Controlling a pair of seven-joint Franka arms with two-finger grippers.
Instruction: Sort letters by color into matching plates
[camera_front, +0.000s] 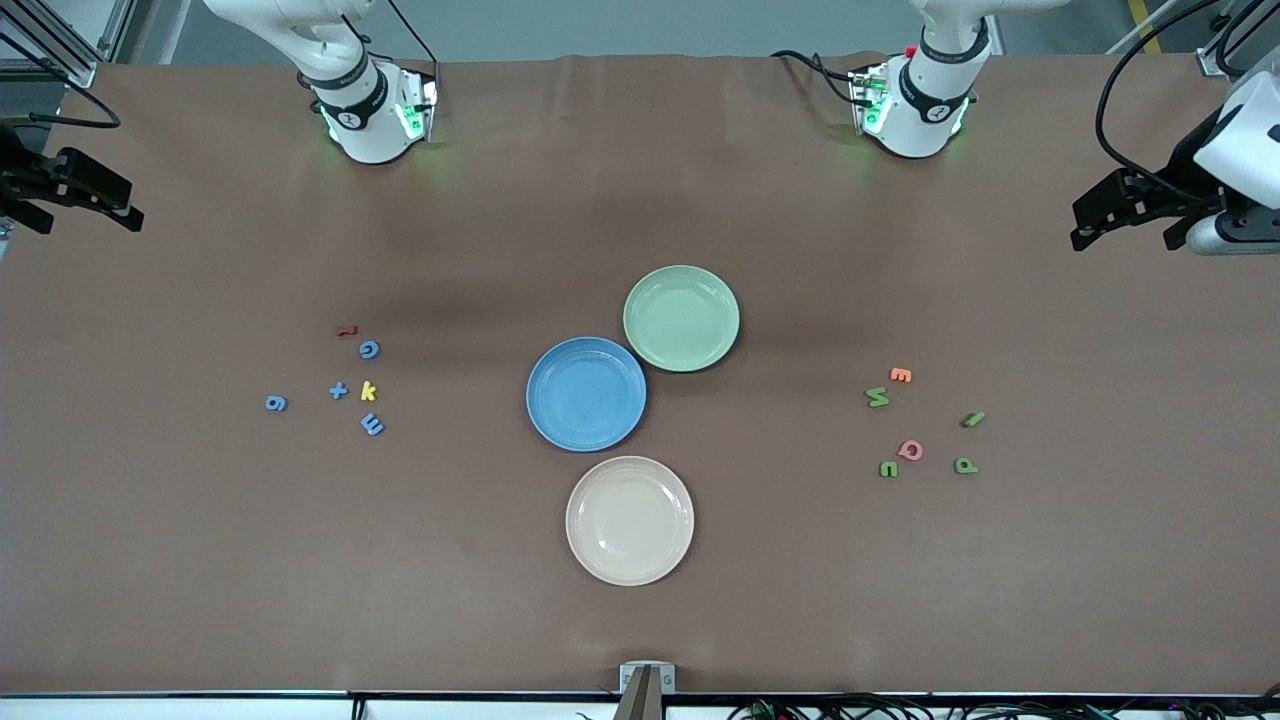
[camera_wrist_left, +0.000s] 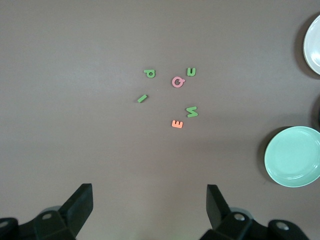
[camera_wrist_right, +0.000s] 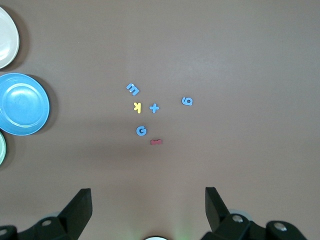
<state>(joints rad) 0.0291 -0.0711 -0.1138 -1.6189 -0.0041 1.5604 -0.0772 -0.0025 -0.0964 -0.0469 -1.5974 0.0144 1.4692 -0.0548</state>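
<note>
While both arms wait raised at the table's two ends, the left gripper (camera_wrist_left: 150, 205) hangs with its black fingers spread wide and nothing between them, over bare brown tabletop at the left arm's end; the right gripper (camera_wrist_right: 148, 202) hangs the same way, spread and empty, over the right arm's end.

Below the left gripper lies a loose scatter of small foam pieces: a green M (camera_front: 877, 397), a green stroke-shaped piece (camera_front: 973, 419), a green p (camera_front: 965, 466) and a green u (camera_front: 888, 469). Mixed among them are an orange E (camera_front: 901, 375), just beside the M, and a pink Q (camera_front: 910, 449), just beside the u.

Below the right gripper lies a second scatter: a blue G (camera_front: 369, 349), a blue plus sign (camera_front: 338, 391), a blue E-shaped piece (camera_front: 372, 424) and a blue 9 (camera_front: 276, 403) set a little apart. A yellow k (camera_front: 369, 391) sits beside the plus sign, between the G and the E-shaped piece, and a small red piece (camera_front: 346, 330) lies near the G.

At mid-table stand three round shallow plates, all empty: a pale green plate (camera_front: 681, 318), a blue plate (camera_front: 586, 393) touching its rim, and a cream-beige plate (camera_front: 630, 520) nearest the front camera.
</note>
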